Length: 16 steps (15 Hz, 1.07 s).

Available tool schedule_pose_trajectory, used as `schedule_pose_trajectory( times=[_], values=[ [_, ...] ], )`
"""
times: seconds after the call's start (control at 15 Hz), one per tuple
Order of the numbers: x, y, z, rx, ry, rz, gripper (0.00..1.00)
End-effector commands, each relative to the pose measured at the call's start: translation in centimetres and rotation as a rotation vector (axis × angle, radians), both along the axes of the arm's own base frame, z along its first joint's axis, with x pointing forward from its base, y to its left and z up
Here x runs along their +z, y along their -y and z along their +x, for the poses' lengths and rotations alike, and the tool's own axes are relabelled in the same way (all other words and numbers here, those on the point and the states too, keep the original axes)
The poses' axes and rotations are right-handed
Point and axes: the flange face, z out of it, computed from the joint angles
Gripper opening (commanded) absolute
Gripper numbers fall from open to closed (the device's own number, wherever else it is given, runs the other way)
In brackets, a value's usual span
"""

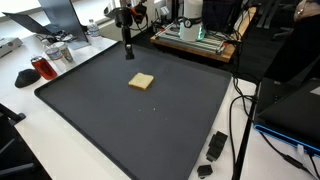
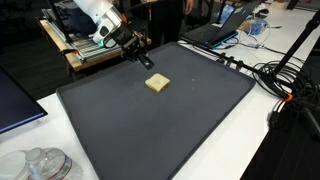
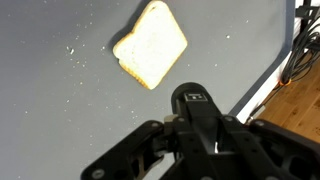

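A slice of toasted bread (image 1: pixel 141 81) (image 2: pixel 157 84) lies flat near the middle of a dark grey mat (image 1: pixel 100 125) (image 2: pixel 150 135). My gripper (image 1: pixel 126 27) (image 2: pixel 134 46) hangs over the mat's far edge, shut on a small black block that points down toward the mat, a short way from the bread. In the wrist view the bread (image 3: pixel 150 44) lies ahead of the gripper (image 3: pixel 195 118), apart from it, and the block's black end with a small label (image 3: pixel 193 98) sits between the fingers. The block's tip is visible there.
A wooden rack with equipment (image 1: pixel 195 35) (image 2: pixel 85 50) stands behind the mat. A red object (image 1: pixel 43 68) and a glass jar (image 1: pixel 60 52) sit on the white table. Black adapters (image 1: pixel 217 145), cables (image 1: pixel 240 110) (image 2: pixel 280 75), a laptop (image 2: pixel 15 100) and clear containers (image 2: pixel 40 165) lie around.
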Motion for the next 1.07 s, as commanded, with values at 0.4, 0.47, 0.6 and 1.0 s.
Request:
schedule_pose_trajectory(
  times=[0.4, 0.47, 0.6, 1.0],
  values=[
    [4.9, -8.8, -3.1, 0.245, 0.062, -0.143, 0.05],
    [5.1, -9.8, -3.0, 0.276, 0.047, -0.17, 0.05],
    [5.4, -11.6, -2.3, 0.32, 0.022, -0.255, 0.05],
    [2.3, -15.6, -1.1, 0.458, -0.178, -0.447, 0.05]
  ],
)
